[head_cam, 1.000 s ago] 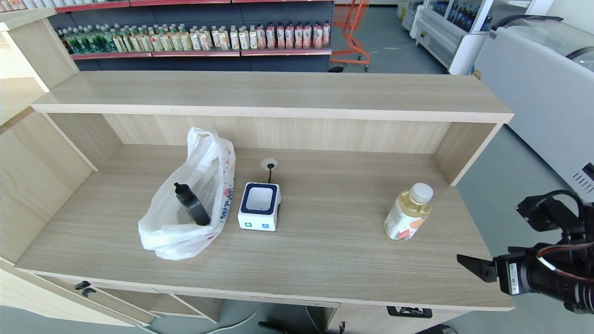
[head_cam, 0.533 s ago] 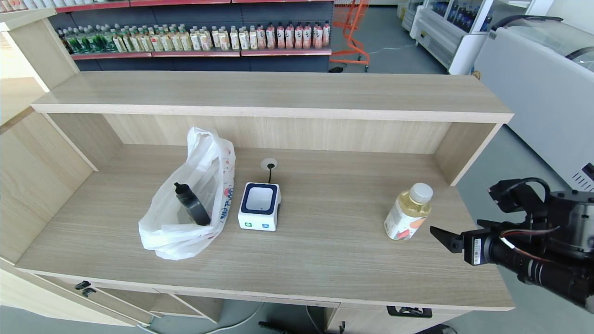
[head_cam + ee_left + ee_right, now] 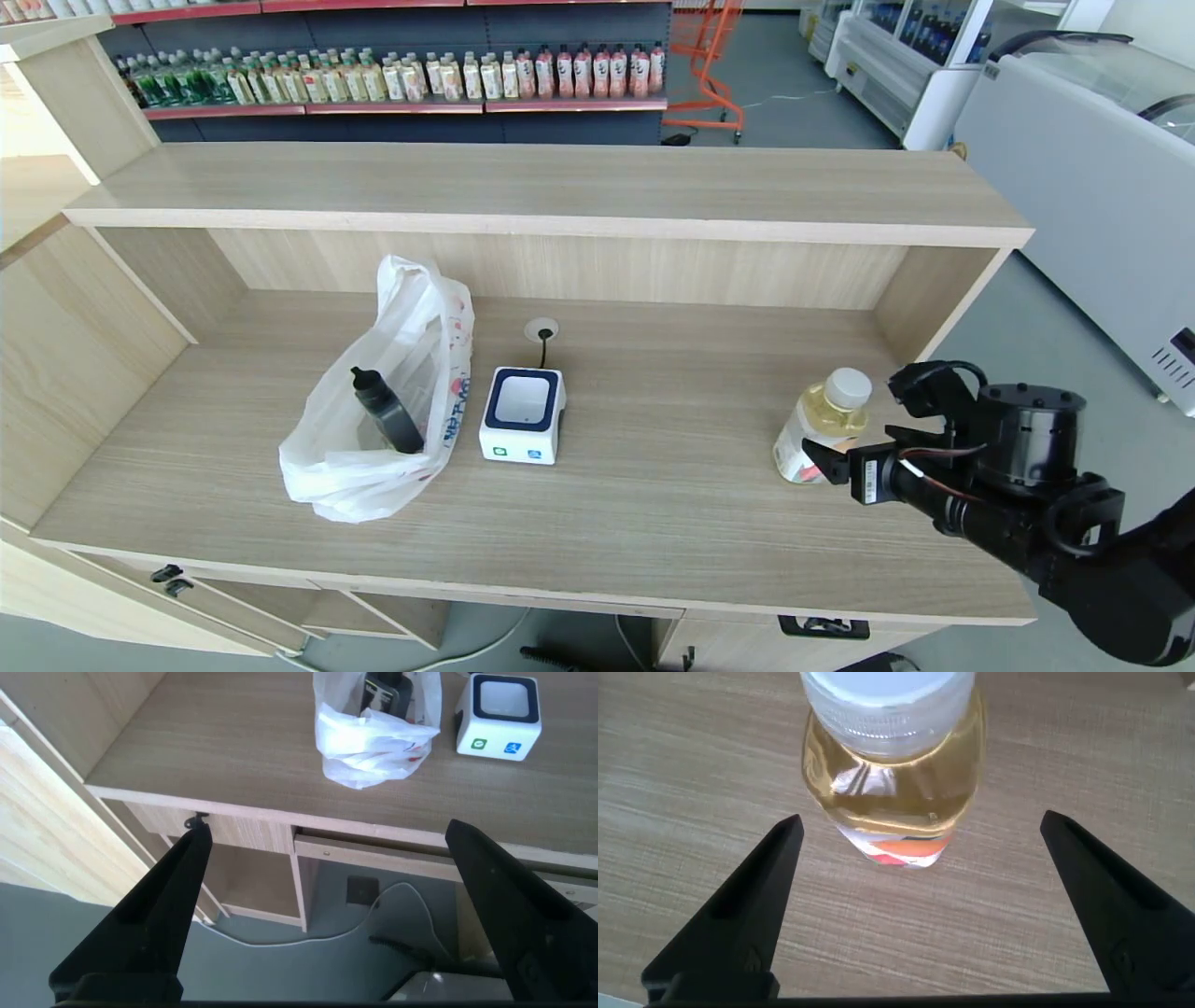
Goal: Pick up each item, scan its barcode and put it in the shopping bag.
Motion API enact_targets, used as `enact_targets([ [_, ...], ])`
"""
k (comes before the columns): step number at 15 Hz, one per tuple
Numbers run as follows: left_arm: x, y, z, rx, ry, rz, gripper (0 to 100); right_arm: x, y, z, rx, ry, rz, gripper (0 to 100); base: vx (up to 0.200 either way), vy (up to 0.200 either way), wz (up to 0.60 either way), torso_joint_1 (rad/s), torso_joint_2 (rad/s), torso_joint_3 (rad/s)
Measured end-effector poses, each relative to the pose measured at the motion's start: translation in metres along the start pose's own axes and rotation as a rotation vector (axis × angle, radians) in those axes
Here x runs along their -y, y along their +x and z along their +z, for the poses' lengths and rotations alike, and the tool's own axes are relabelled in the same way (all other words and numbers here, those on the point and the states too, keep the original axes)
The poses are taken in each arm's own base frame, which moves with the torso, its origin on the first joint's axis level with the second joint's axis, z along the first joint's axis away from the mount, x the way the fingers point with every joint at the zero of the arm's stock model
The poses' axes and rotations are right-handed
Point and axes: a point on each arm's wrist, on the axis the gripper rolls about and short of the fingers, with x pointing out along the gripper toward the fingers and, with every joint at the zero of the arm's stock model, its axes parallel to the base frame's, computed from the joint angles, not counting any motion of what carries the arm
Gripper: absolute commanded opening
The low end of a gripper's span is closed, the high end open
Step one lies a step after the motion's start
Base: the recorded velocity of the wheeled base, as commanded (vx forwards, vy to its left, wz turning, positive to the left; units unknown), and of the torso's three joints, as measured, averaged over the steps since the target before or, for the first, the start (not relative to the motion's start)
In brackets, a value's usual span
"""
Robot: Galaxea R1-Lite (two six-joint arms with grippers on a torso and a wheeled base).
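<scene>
The right pincer (image 3: 920,835) hangs at the right end of the table (image 3: 653,504), low above the wood, its two dark fingers (image 3: 757,896) spread wide and holding nothing. The drink bottle (image 3: 822,429) stands upright just ahead of those fingers, near their tips but not yet gripped; it has a white cap, pale yellow liquid and a label with orange on it. The left pincer (image 3: 327,831) is also spread wide and holds nothing, hanging out past the table's near edge, with the floor below it. Well to the left of the drink bottle sits the white scanner (image 3: 523,415) with its dark-rimmed window facing up and a cable running off behind it. Just beside the scanner, on its left, the white shopping bag (image 3: 355,467) lies slumped open, with a dark bottle (image 3: 385,411) leaning inside it
</scene>
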Motion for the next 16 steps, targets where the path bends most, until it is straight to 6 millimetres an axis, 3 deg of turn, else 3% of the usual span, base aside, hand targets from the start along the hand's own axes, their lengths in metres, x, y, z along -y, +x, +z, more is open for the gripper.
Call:
enact_targets([
  [4,0.000,0.000,0.000,0.000,0.000,0.000,100,-0.021,0.028,0.003,0.033,-0.010,0.057,100,0.000,0.000,0.00,0.000,0.00,0.000],
  [10,0.000,0.000,0.000,0.000,0.000,0.000,100,-0.032,0.050,-0.006,0.057,-0.033,0.078,100,0.000,0.000,0.00,0.000,0.00,0.000],
  [11,0.000,0.000,0.000,0.000,0.000,0.000,100,-0.033,0.054,-0.006,0.062,-0.038,0.078,0,0.000,0.000,0.00,0.000,0.00,0.000],
  [16,0.000,0.000,0.000,0.000,0.000,0.000,100,-0.036,0.072,0.001,0.104,-0.053,0.079,0,0.000,0.000,0.00,0.000,0.00,0.000],
])
